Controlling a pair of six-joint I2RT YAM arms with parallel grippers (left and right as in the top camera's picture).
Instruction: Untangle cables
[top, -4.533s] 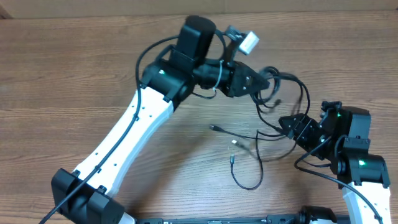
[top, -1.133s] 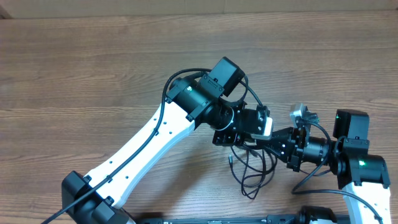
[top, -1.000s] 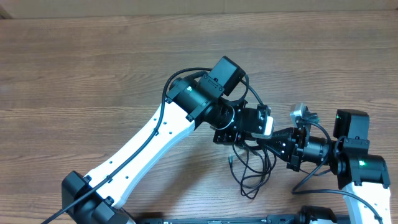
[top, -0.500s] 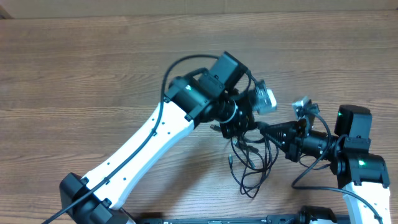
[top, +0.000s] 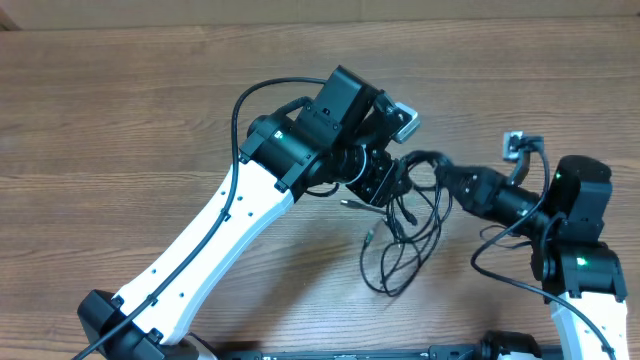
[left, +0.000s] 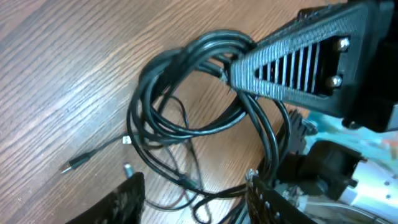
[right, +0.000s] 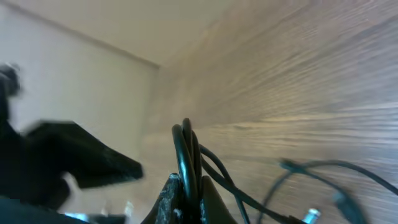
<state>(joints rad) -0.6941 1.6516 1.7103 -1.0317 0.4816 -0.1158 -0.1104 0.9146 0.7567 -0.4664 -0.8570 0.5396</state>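
Overhead, the left arm (top: 230, 230) reaches in from the lower left and the right arm (top: 575, 260) from the lower right. Their jaws meet over the middle of the wooden table (top: 120, 100), close to each other.

The right jaws are pressed together on the cables (top: 400, 225). They pinch several black strands at once near the top of the bundle. In the right wrist view these strands (right: 186, 155) rise straight up out of the pinch, though that picture is blurred. From the pinch the thin black loops fall away below and to the left of the right jaws and hang loosely over the table.

The left jaws stand spread and grip nothing. In the left wrist view the two fingertips (left: 127, 199) sit wide apart at the bottom edge. The coil (left: 193, 129) lies just ahead of them, and a few thin strands run through the gap between them. At the far side of that coil the right jaws' ribbed black finger (left: 298, 59) clamps the gathered loops.

Two small silver-tipped plug ends (left: 74, 163) hang above the table to the left of the left jaws, clear of the coil. Overhead they show below the left jaws.
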